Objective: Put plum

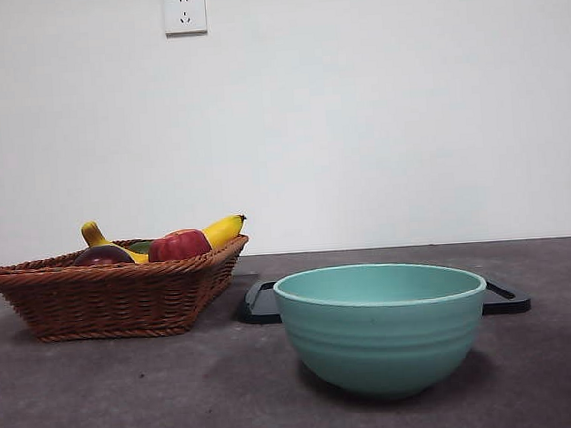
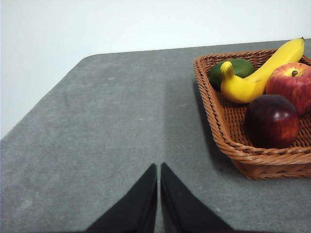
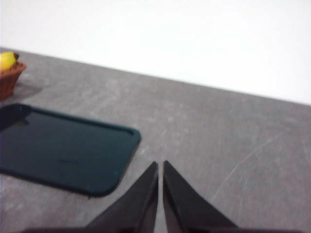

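1. A teal bowl, round, glossy, faintly ribbed on its sides, is sitting nearest on the grey, matte, speckled table.
2. A black tray, flat, smooth, with rounded corners and a low lip, is lying just behind the bowl.
3. A wicker basket, brown, woven, with flared walls, is standing left of the tray and a little apart from it.
4. The plum, dark maroon, round and glossy, is resting inside the basket by its near wall, touching the red apple behind it.
5. A yellow banana, curved and smooth, is lying across the basket, touching the apple; a dark green fruit is sitting behind it.
6. The left gripper is hovering over bare table beside the basket, jaws clenched together, grasping nothing.
7. The right gripper is hovering over the table near the tray corner, jaws likewise pressed closed and empty.
8. A white wall socket is showing on the plain wall farthest back.
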`<action>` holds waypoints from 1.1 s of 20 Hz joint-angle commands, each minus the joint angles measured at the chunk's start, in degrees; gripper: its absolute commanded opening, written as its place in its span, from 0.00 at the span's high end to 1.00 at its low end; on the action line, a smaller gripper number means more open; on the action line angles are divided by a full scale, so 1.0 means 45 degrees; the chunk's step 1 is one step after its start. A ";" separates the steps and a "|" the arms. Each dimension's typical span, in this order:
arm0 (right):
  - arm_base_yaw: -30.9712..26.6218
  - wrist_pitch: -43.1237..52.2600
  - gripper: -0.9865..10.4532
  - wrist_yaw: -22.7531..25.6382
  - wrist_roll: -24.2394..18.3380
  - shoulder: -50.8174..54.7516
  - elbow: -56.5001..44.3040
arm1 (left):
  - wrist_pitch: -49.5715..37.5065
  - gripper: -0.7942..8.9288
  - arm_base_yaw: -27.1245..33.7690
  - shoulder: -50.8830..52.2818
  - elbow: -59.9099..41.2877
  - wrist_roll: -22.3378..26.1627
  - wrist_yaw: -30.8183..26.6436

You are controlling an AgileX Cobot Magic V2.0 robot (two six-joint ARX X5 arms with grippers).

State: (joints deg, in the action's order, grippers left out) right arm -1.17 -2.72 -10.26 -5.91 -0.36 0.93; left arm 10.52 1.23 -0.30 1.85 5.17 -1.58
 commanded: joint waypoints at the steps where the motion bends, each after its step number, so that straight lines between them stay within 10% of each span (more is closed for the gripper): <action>1: -0.0010 0.0457 0.91 0.0049 -0.0223 0.0034 -0.0063 | 0.0039 0.91 0.0019 0.0024 -0.0262 -0.0073 -0.0034; 7: -0.0010 0.1307 0.91 -0.0165 0.0670 0.0034 -0.0063 | -0.0107 0.91 0.0019 0.0024 -0.0257 -0.0267 -0.0034; 22: -0.0010 0.1880 0.91 0.0937 0.5518 0.0024 0.0602 | -0.1258 0.91 0.0019 0.0024 0.0714 -0.5615 0.0112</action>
State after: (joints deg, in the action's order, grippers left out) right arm -1.17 4.80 -6.20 16.12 -0.38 2.04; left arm 5.78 1.23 -0.30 3.53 -16.71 -1.32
